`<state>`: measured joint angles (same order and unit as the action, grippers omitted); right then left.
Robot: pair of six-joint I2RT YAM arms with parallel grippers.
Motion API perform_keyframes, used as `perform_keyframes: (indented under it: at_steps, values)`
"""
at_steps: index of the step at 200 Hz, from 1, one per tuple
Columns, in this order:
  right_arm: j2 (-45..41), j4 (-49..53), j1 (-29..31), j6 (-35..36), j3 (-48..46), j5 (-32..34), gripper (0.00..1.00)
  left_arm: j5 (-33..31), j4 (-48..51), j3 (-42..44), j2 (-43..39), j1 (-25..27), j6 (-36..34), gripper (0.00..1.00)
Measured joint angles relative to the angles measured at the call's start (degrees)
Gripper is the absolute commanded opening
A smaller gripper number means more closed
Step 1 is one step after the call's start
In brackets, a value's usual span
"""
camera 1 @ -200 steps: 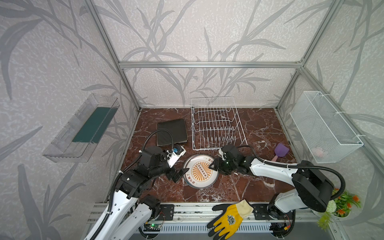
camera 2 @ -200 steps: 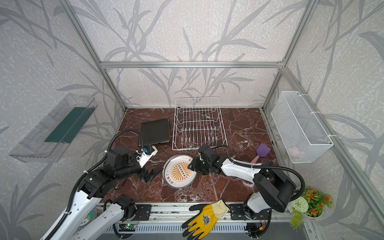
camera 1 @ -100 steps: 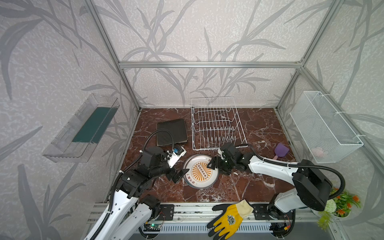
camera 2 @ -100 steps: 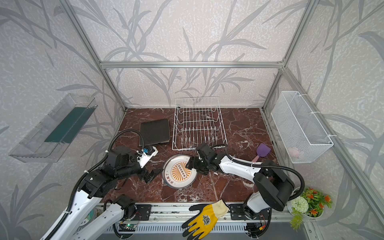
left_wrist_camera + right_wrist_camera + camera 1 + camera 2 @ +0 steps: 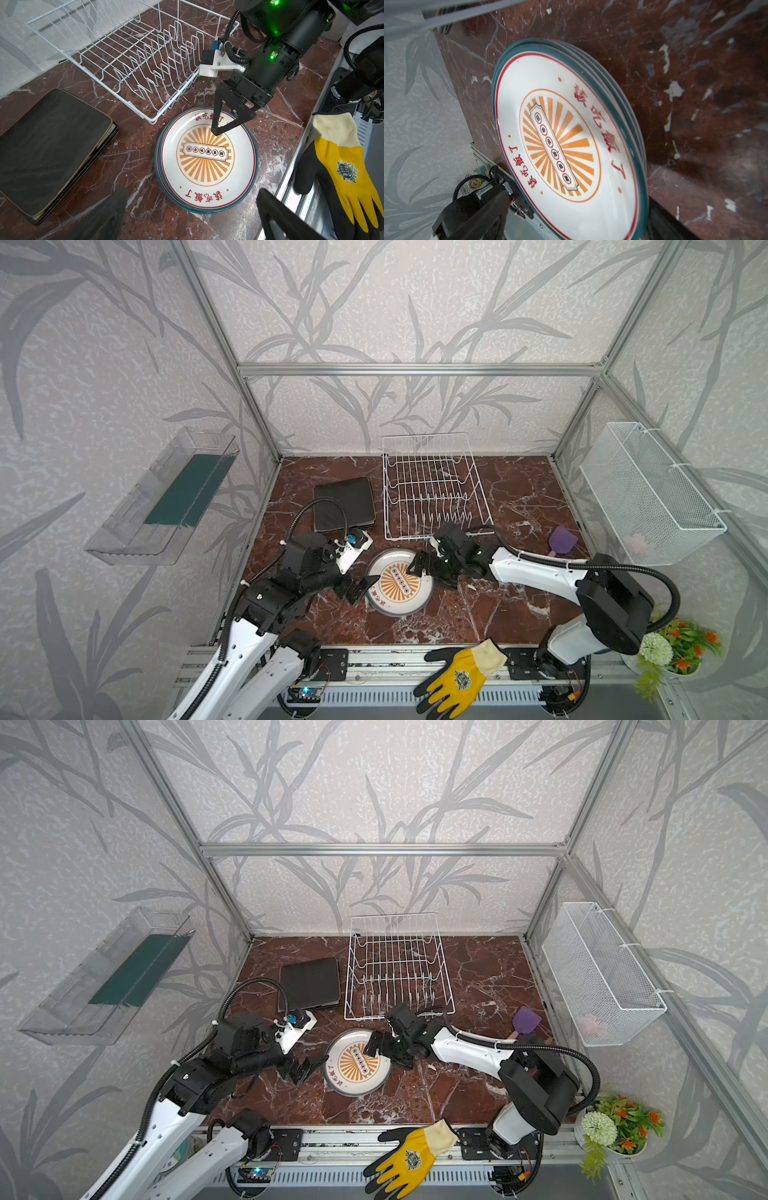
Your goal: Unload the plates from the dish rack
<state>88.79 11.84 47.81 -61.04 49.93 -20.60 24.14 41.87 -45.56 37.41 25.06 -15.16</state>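
Plates [image 5: 399,583] found stacked on red-brown marble tabletop [image 5: 519,614] near dish rack [image 5: 432,485]; left gripper [image 5: 363,588], right gripper [image 5: 428,577] splayed, unladen; walls [image 5: 415,302] leaf-papered.

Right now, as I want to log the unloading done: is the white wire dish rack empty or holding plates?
Empty. The white wire dish rack shows only bare prongs; no plate stands in it.

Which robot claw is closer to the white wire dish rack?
Right. The right gripper hangs open over the rim of the round plates, just in front of the dish rack. The left gripper, also open, sits at the plates' other side, farther away.
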Motion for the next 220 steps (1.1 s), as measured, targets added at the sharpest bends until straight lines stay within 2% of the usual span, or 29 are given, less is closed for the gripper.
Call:
perform_keyframes:
  at_steps: [67,118,155,182,202,220]
  values:
    - [-2.95,8.28,0.0,4.15,2.71,5.44,0.99,-0.46,-2.45,0.35,-0.02,0.0,1.36,0.99]
    - [-10.4,12.04,0.0,12.66,2.93,11.39,0.99,-5.18,-8.83,0.22,-0.04,0.0,3.13,0.99]
    - [-18.82,12.35,-0.02,23.1,2.93,19.32,0.99,-12.28,-15.13,-2.27,1.11,0.0,3.89,0.99]
    - [-26.45,11.21,-0.85,32.83,2.8,27.32,0.99,-20.48,-21.09,-6.29,3.63,0.0,4.17,0.99]
    - [-32.57,9.49,-4.15,38.99,2.12,32.35,0.99,-26.8,-25.42,-8.26,5.38,0.0,3.93,0.99]
    - [-37.97,7.26,-9.7,43.74,0.39,35.76,0.99,-33.86,-28.87,-9.55,7.41,-0.02,3.69,0.99]
